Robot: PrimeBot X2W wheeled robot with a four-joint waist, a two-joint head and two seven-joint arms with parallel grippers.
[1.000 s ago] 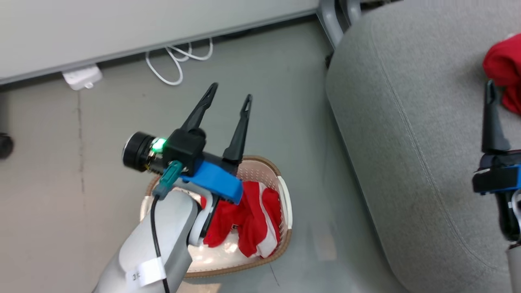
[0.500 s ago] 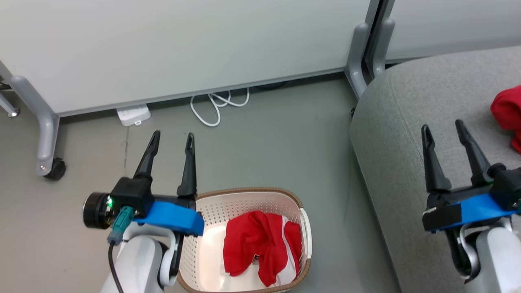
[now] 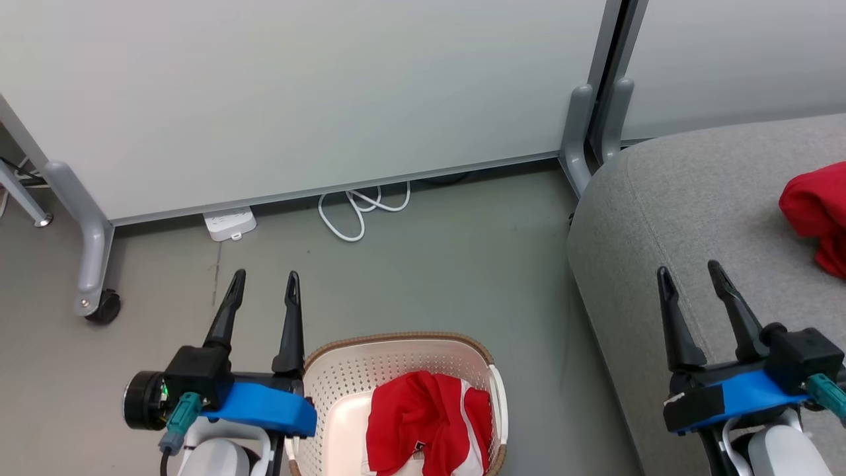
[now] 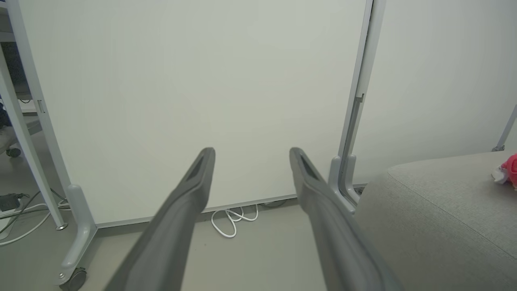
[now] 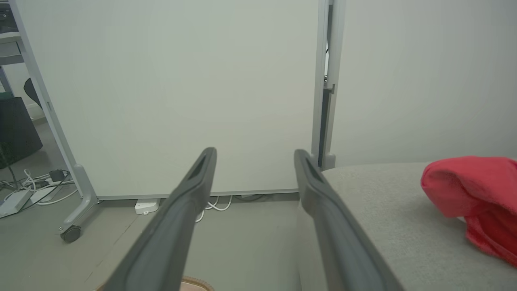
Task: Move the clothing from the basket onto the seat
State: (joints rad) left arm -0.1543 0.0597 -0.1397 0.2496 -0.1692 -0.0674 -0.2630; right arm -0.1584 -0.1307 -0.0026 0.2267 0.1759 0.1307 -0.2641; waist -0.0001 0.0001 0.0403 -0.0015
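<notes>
Though unreadable, a dark patch [image 3: 416,450] marks clothing [image 3: 423,413] in the basket [image 3: 344,373].

the basket [image 3: 334,383] is cream-white, dotted with rows of small holes under a brown woven-look rim, and the garment in the basket [image 3: 423,423] is bright red with white stripes. the seat [image 3: 661,218] is plain grey, and the garment on the seat [image 3: 809,208] is the same bright red. the left gripper [image 3: 266,274] and the right gripper [image 3: 687,267] have black fingers above vivid blue mounts, the left over a dull grey-green floor [image 3: 429,264], the right over the seat.
</notes>
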